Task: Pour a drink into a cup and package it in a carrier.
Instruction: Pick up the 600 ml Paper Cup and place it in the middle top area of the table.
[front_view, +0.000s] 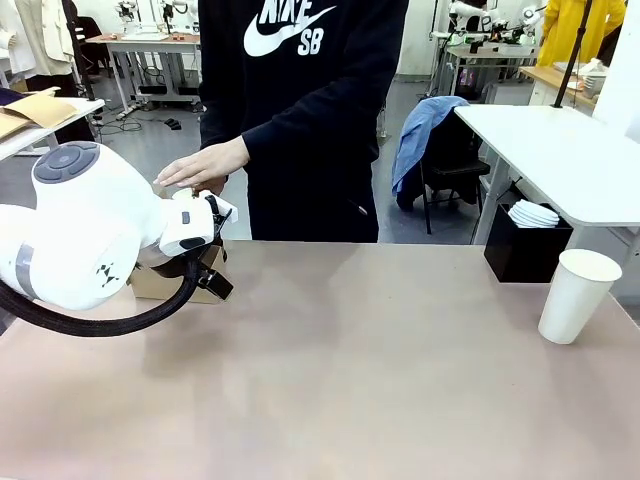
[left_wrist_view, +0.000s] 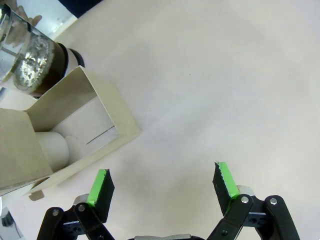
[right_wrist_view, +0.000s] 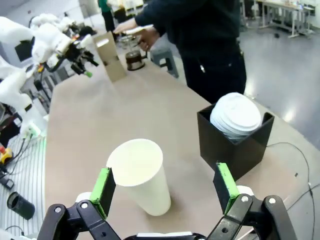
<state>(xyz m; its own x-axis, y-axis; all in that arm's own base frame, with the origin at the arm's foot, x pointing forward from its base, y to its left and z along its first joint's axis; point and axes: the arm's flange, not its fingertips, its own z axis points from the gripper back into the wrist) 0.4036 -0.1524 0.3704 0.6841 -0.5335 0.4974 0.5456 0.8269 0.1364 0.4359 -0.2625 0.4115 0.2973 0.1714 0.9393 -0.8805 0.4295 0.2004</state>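
1. Front view: the cup (front_view: 578, 295) is tall, plain white paper, narrower at the base and without a lid. It stands upright at the right end of the table (front_view: 350, 380), just beside a black box (front_view: 520, 250) of white lids (front_view: 532, 213). At the far left the left arm (front_view: 80, 230) hides most of the brown cardboard carrier (front_view: 140, 285), and a person's hand (front_view: 205, 165) hovers above it. The dark sweatshirt (front_view: 320, 120) reads "NIKE SB" with a swoosh
2. Left wrist view: the left gripper (left_wrist_view: 165, 182) has its jaws spread wide with nothing between them, over bare table just beside the carrier. One open compartment of the carrier shows pale inner walls. Behind it stands a glass pitcher (left_wrist_view: 27, 60), the drink (left_wrist_view: 62, 57) dark brown at its bottom
3. Right wrist view: the right gripper (right_wrist_view: 165, 187) is spread wide and empty. The cup stands just ahead between the green pads, touching neither, its mouth open on a bare white inside. The box of lids is near it, and the carrier and pitcher are at the table's far end
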